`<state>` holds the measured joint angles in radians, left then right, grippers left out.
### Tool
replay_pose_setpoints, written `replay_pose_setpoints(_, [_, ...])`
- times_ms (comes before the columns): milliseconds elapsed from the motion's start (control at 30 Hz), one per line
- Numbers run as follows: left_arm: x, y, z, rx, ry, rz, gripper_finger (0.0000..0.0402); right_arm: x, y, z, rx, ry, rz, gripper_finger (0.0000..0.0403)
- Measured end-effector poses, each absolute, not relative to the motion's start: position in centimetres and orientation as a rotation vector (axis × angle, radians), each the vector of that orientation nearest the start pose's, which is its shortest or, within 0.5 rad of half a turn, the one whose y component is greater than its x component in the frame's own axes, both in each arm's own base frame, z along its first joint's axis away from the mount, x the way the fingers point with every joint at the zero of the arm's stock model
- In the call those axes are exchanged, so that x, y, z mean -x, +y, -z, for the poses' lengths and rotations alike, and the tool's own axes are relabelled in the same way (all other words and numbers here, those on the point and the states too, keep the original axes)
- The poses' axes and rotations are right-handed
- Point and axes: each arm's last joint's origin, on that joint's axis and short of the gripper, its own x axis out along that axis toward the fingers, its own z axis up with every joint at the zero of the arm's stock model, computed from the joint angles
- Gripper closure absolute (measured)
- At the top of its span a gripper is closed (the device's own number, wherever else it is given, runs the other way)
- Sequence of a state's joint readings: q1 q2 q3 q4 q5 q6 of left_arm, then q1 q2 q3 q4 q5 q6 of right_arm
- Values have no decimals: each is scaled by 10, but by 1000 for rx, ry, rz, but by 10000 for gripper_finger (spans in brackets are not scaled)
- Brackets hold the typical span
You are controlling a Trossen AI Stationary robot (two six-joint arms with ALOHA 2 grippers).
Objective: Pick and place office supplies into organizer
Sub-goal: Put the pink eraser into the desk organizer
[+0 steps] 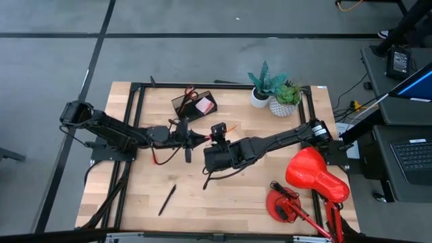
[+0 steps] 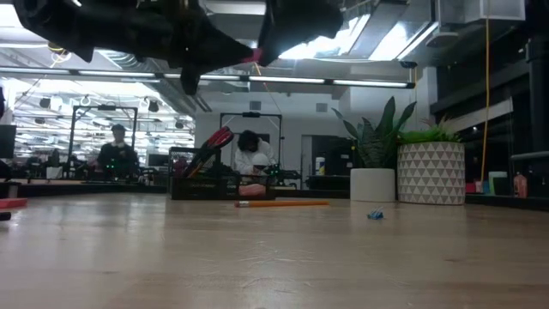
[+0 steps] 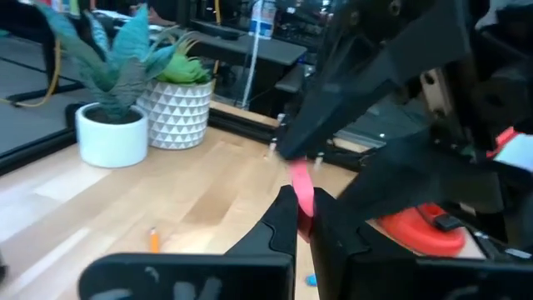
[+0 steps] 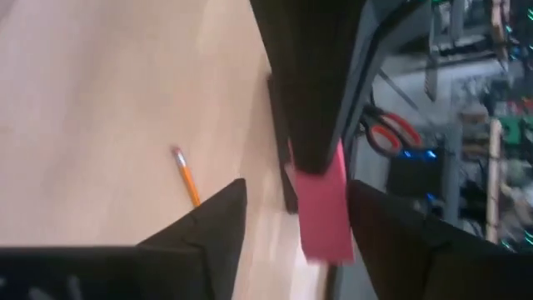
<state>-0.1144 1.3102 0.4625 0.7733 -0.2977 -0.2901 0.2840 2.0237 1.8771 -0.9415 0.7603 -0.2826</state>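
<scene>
Tabletop (image 1: 270,189): a pale wooden surface on which two potted plants (image 1: 277,91), a red desk lamp (image 1: 314,179) and loose supplies are seen.
Organizer (image 1: 192,104): placed toward the far edge of the tabletop; red-handled scissors (image 1: 190,92) and a pink sticky-note pad (image 1: 204,105) are already held in it, so part of the task is judged done.
Left gripper (image 1: 197,138): raised over the middle of the tabletop, near the organizer; its fingers (image 3: 279,225) are clenched on a pink sticky note (image 3: 302,193), as shown in the left wrist view.
Right gripper (image 1: 217,131): met tip to tip with the left one; its fingers (image 4: 208,221) are spread apart on either side of the pink note, with no grip seen. A handover between the arms is judged to be in hand.
Black pen (image 1: 167,200): left lying on the near part of the tabletop, well apart from the organizer; still to be placed.
Orange pencil (image 2: 281,203): left lying on the tabletop near the organizer, outside it; still to be placed.
Small blue item (image 2: 375,215): seen on the tabletop in the low view; what it is cannot be told.
Remaining: the held note, the pen and the pencil.
</scene>
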Motion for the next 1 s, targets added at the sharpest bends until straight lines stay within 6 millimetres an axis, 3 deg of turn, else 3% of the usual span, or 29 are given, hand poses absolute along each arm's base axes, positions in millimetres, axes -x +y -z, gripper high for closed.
replay_pose_setpoints(167, [-254, -13, -204, 268, 76, -219, 395, -405, 96, -287, 818, 1089, 369, 190])
replay_pose_setpoints(433, [-252, -12, -208, 187, 74, -215, 395, -386, 77, -292, 639, 1183, 510, 198])
replay_pose_setpoints(567, [-248, -12, -214, 124, 66, -221, 395, -384, 67, -290, 521, 1234, 480, 255])
replay_pose_setpoints(733, [-240, -10, -221, 56, 80, -251, 395, -389, 57, -274, 441, 1257, 435, 381])
replay_pose_setpoints(1000, [-220, -7, -227, 17, 182, -314, 395, -389, 48, -225, 401, 1262, 457, 399])
